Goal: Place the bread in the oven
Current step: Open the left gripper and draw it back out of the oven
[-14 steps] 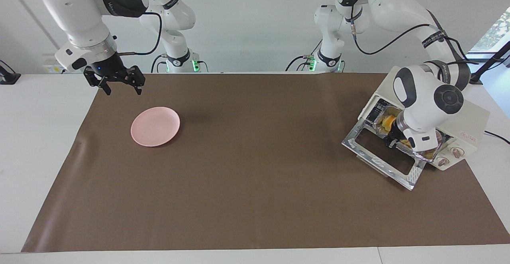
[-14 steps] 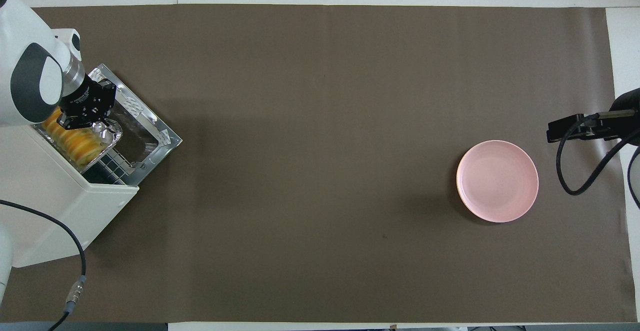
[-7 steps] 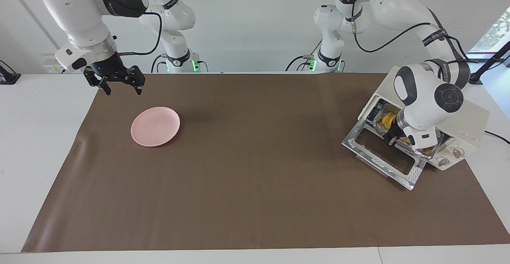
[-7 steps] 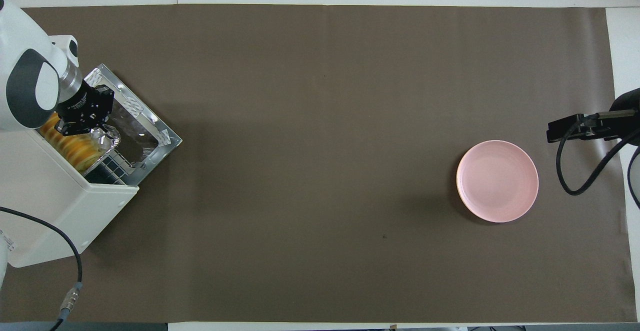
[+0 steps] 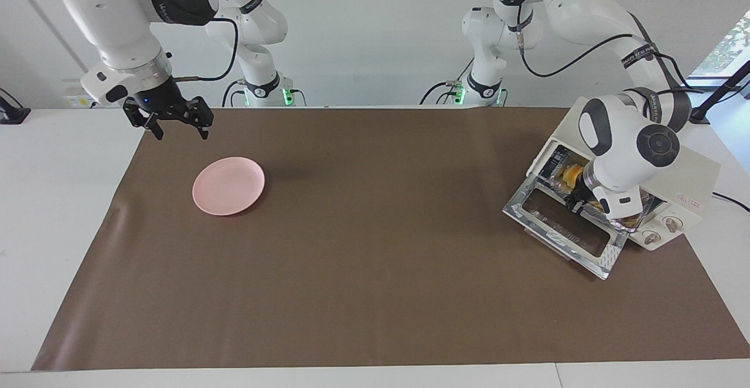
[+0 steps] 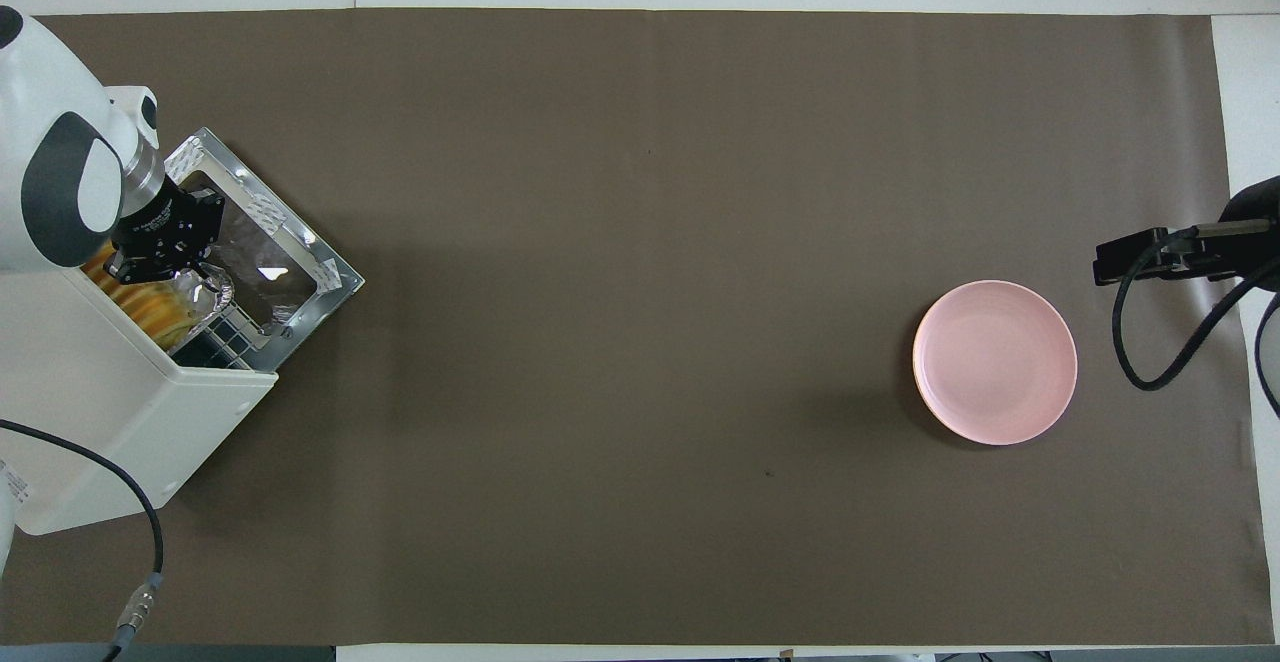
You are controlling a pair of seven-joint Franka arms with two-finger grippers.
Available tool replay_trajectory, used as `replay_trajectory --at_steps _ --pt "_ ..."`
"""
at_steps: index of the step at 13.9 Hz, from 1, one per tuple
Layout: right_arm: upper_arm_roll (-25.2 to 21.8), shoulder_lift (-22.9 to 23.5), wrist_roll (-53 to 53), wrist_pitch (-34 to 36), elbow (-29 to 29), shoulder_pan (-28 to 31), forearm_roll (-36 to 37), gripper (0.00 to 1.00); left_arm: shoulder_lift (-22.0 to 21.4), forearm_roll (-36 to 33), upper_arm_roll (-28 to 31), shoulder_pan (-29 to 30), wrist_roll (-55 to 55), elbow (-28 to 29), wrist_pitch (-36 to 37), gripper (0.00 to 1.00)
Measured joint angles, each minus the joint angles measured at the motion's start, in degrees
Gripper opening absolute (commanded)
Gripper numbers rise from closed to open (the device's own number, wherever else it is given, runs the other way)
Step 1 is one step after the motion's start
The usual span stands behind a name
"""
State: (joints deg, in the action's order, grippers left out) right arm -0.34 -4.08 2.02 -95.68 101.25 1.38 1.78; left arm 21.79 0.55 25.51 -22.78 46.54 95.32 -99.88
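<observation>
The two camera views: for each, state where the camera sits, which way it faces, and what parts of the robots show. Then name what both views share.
Facing view: high across the table, facing the robots; both arms and bases show, right gripper waiting above the mat's corner.
Overhead view: above the robots' end, looking steeply down; left gripper at the oven mouth.
Shared: oven, bread, foil tray, pink plate.

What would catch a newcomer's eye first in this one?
The oven at the left arm's end of the table, its door dropped open, with the left gripper at its mouth over the bread in a foil tray. Then the pink plate near the right gripper.
</observation>
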Motion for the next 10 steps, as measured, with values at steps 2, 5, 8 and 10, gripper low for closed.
replay_trajectory --at_steps 2,5,8,10 --pt "0.0 0.0 0.0 0.0 0.0 0.0 0.0 1.0 -0.4 -0.2 0.0 0.0 0.0 0.5 0.0 0.0" --pt "0.0 0.0 0.0 0.0 0.0 0.0 0.0 1.0 -0.7 -0.3 0.0 0.0 0.1 1.2 0.0 0.0" --pt "0.0 0.0 0.0 0.0 0.0 0.0 0.0 1.0 -0.7 -0.3 0.0 0.0 0.6 1.4 -0.6 0.0" --pt "0.0 0.0 0.0 0.0 0.0 0.0 0.0 1.0 -0.8 -0.4 0.0 0.0 0.6 1.8 -1.2 0.0"
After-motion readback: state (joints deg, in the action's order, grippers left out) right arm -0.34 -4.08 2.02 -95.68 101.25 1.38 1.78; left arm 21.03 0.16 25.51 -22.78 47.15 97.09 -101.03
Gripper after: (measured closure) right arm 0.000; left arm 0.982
